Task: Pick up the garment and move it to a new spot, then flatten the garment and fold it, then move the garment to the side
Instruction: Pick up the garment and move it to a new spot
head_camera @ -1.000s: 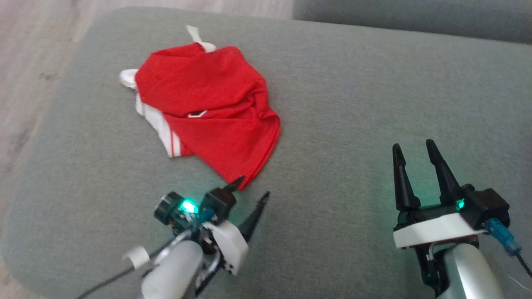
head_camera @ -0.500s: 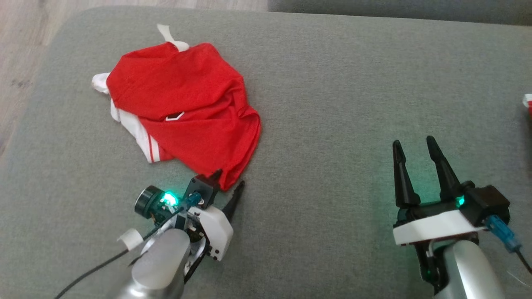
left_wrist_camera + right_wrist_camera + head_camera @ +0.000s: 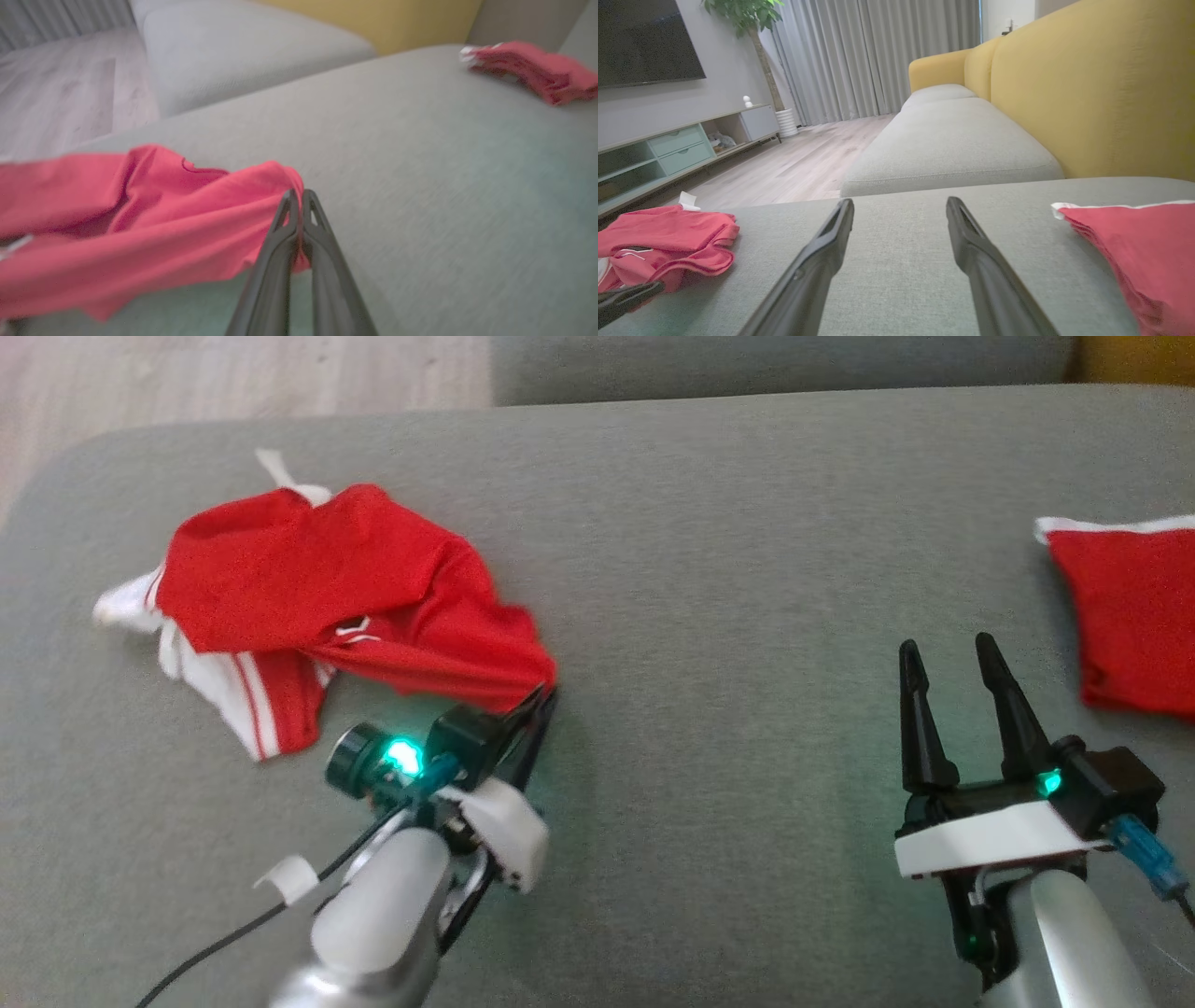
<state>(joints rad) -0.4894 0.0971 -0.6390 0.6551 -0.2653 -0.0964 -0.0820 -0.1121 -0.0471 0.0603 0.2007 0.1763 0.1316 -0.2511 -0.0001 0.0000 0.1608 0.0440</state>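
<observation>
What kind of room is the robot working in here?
Most likely a home living room: a sofa with a yellow back, a dark television mounted above a low cabinet, and long grey curtains.

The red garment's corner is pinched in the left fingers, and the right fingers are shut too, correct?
No: the right fingers stand open, as the right wrist view shows. The left fingers do pinch the red garment by its corner.
</observation>
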